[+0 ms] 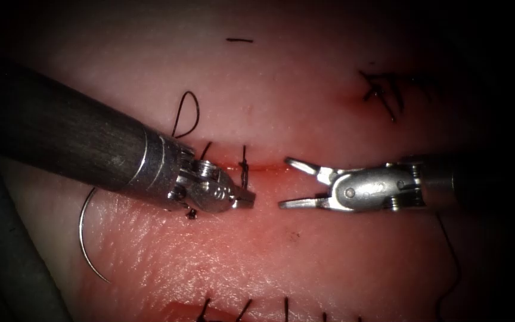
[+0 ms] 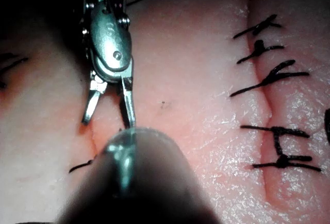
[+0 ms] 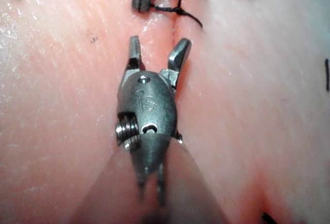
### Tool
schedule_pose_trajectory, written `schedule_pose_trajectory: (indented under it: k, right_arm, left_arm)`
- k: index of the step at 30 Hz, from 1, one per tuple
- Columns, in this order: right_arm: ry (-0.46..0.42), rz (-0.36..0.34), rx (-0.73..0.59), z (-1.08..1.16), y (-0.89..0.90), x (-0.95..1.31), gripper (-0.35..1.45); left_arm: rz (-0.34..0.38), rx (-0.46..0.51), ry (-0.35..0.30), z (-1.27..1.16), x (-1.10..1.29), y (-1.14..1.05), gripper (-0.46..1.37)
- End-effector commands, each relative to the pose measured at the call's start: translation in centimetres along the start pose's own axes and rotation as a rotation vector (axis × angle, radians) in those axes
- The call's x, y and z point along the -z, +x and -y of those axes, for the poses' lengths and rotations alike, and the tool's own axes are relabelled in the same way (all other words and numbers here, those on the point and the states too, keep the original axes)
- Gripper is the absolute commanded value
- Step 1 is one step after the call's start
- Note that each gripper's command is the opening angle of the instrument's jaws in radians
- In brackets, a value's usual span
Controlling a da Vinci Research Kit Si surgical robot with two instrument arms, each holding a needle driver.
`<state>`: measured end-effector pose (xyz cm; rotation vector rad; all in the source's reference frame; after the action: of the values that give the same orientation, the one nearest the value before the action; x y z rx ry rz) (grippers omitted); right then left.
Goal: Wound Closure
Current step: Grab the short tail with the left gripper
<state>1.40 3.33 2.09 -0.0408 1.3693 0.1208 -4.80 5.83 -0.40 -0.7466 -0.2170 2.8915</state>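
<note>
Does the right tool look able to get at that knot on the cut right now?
Probably yes. The right tool has its jaws open and empty, facing the knot across bare tissue; the left tool sits close beside it.

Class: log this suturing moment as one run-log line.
left end effector: shut on thread | right end effector: open, empty | needle: free on tissue, lower left of cut

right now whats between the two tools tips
In the endoscope view, bare tissue and the cut lie between the left tool and the open, empty right tool. A knotted stitch sits beside the left tip. The needle lies free at left.
</note>
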Motion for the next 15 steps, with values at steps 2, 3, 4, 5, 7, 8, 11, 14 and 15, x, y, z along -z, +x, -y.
schedule_pose_trajectory:
  k: [2, 3, 4, 5, 7, 8, 11, 14, 15]
  right_arm:
    - [0.0, 0.0, 0.021, -0.01, -0.03, -0.02, 0.86]
    - [-0.002, 0.001, 0.045, -0.02, -0.04, -0.05, 0.88]
    - [-0.006, -0.001, 0.063, -0.03, -0.05, -0.07, 0.91]
    - [-0.007, -0.001, 0.081, -0.03, -0.06, -0.1, 0.97]
    - [-0.014, -0.004, 0.111, -0.03, -0.06, -0.16, 1.14]
    - [-0.017, -0.006, 0.111, -0.03, -0.05, -0.18, 1.19]
    - [-0.035, -0.028, 0.165, 0.0, -0.03, -0.25, 1.22]
    - [-0.061, -0.082, 0.215, 0.03, 0.02, -0.31, 1.24]
    - [-0.061, -0.093, 0.221, 0.04, 0.02, -0.32, 1.25]
  left_arm:
    - [-0.015, -0.005, -0.004, 0.03, 0.01, 0.01, -0.35]
    - [-0.023, -0.002, -0.001, 0.05, 0.02, 0.01, -0.35]
    - [-0.029, -0.007, -0.004, 0.06, 0.04, 0.01, -0.35]
    - [-0.036, -0.005, -0.003, 0.07, 0.05, 0.02, -0.35]
    - [-0.04, -0.008, -0.002, 0.09, 0.08, 0.02, -0.35]
    - [-0.042, -0.007, 0.0, 0.1, 0.08, 0.02, -0.35]
    - [-0.048, -0.012, 0.0, 0.1, 0.11, 0.01, -0.35]
    - [-0.057, -0.02, -0.008, 0.1, 0.11, 0.0, -0.35]
    - [-0.06, -0.02, -0.01, 0.1, 0.11, 0.0, -0.35]
